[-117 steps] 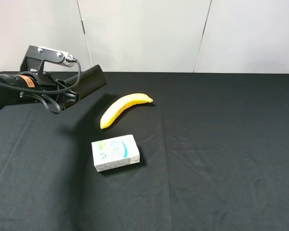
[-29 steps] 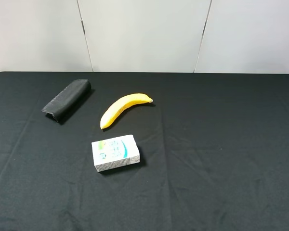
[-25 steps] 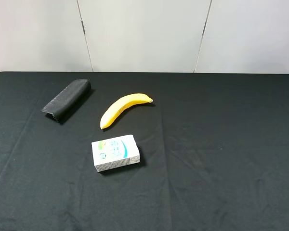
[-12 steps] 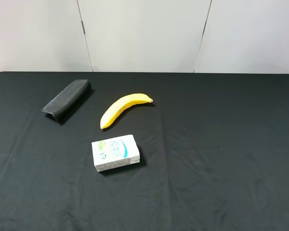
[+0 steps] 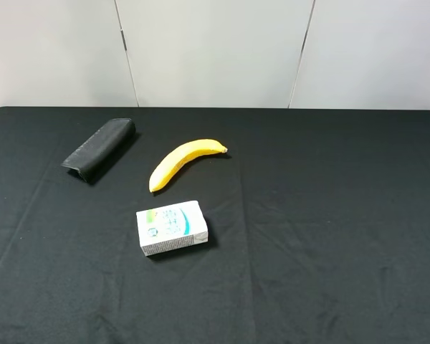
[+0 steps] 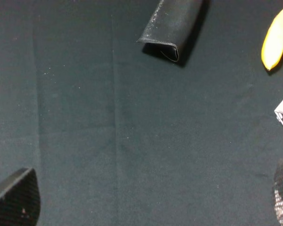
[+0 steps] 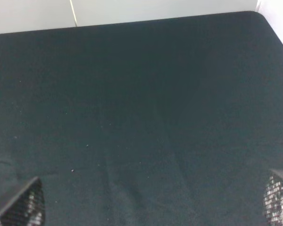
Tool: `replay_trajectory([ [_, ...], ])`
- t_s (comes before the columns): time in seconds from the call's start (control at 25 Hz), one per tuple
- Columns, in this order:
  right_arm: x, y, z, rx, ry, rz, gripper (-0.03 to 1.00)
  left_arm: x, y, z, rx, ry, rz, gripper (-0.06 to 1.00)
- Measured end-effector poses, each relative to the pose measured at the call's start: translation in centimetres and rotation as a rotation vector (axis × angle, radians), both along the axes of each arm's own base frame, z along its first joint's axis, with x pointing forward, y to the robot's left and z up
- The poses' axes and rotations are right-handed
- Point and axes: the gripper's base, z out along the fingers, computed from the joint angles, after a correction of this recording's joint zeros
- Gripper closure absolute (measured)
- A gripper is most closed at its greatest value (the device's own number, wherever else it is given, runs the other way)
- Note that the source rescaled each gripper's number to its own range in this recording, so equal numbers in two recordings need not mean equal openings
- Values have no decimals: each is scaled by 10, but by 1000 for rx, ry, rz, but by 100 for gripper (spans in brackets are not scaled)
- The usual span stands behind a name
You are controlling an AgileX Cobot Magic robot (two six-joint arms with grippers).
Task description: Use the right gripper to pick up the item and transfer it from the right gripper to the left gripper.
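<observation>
The item, a long matte black soft case point(image 5: 100, 148), lies on the black cloth at the back left, apart from both grippers. It also shows in the left wrist view point(image 6: 172, 23), well ahead of my left gripper point(image 6: 148, 201). The left gripper's fingertips point(image 6: 16, 200) stand wide apart at the picture's corners, open and empty. My right gripper point(image 7: 148, 205) is open and empty too, over bare cloth at the table's near side, with only its fingertips point(image 7: 21, 207) in sight. Neither arm shows in the exterior high view.
A yellow banana point(image 5: 183, 161) lies right of the case, and shows in the left wrist view point(image 6: 276, 40). A white-and-green carton point(image 5: 172, 227) sits in front of the banana. The black table point(image 5: 330, 215) has white wall panels behind it.
Early on the left gripper held the black case in the air at the far left. Now the case lies on the cloth and the arm is out of the exterior view. Nothing moved in the last second.
</observation>
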Motion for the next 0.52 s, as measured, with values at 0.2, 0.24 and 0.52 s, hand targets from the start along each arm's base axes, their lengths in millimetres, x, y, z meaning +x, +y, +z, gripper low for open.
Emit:
replay_trajectory([
  [0.2, 0, 0, 0, 0, 0, 0, -3, 0, 0, 0, 0, 0, 0, -3],
  [0.24, 0, 0, 0, 0, 0, 0, -3, 0, 0, 0, 0, 0, 0, -3],
  [0.52, 0, 0, 0, 0, 1, 0, -3, 0, 0, 0, 0, 0, 0, -3],
])
